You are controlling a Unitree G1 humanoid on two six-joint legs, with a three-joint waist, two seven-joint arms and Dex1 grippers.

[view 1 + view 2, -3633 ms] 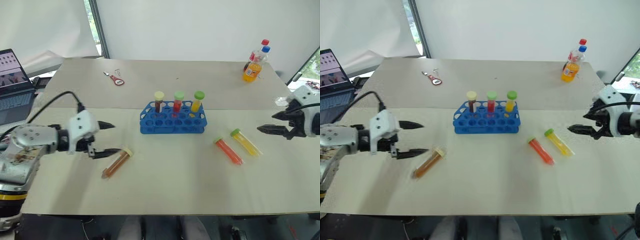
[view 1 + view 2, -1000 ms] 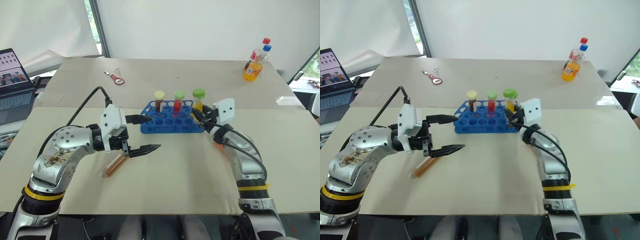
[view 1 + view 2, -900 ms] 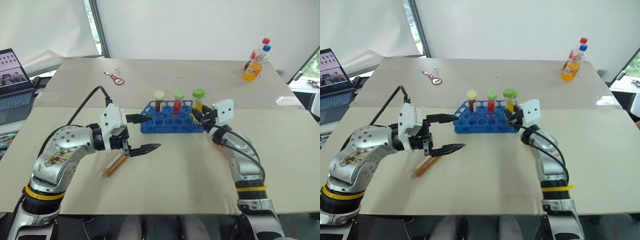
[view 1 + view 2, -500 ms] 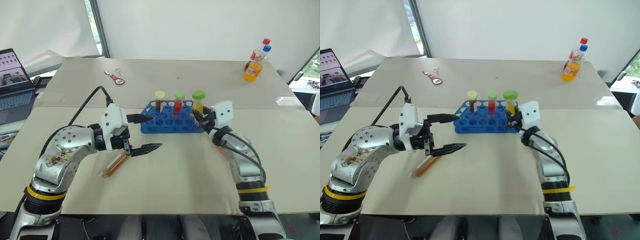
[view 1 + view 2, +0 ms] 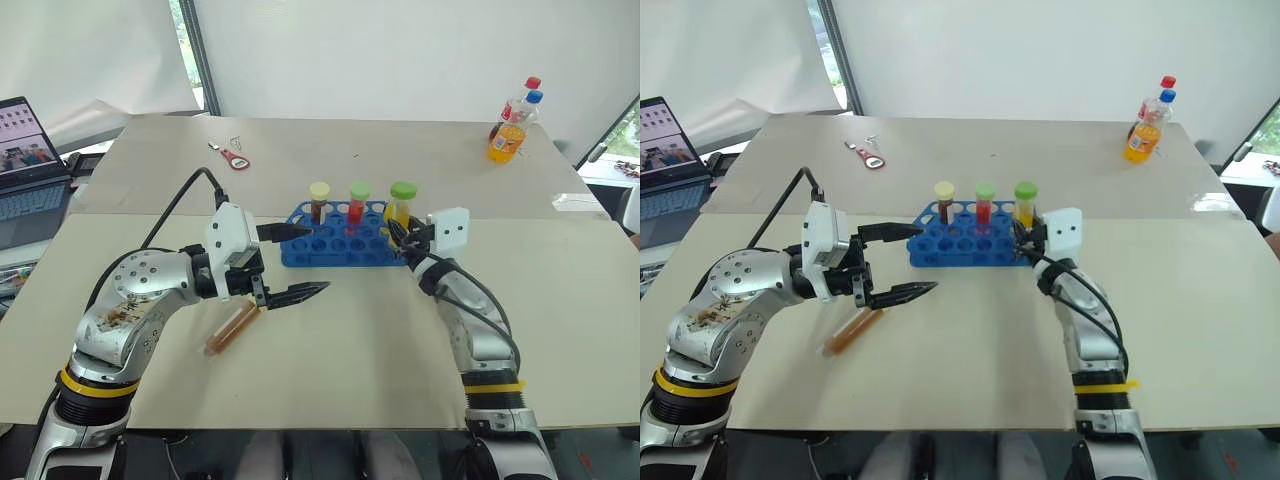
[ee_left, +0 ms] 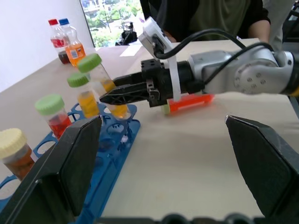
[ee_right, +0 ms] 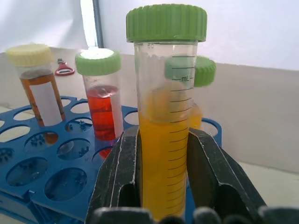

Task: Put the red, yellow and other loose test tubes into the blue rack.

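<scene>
Head views: the right gripper (image 5: 398,232) pinches a yellow tube (image 5: 403,203) upright at the blue rack (image 5: 340,243)'s right end. The left gripper (image 5: 290,262) is spread wide above the amber tube (image 5: 231,328) on the worktop (image 5: 330,350).

Left wrist view: the red tube (image 6: 189,102) lies behind the right arm.

Right wrist view: the yellow tube sits clamped above the holes; lowered off-centre, it could catch a rim and tilt.

The pale table (image 5: 330,370) carries the blue rack (image 5: 345,247) near its middle. An amber-brown tube (image 5: 229,330) lies to the rack's front left, a red tube (image 6: 189,102) to its right. Two bottles (image 5: 510,125) stand at the far right corner; a small red tool, perhaps an opener (image 5: 233,157), lies far left.
</scene>
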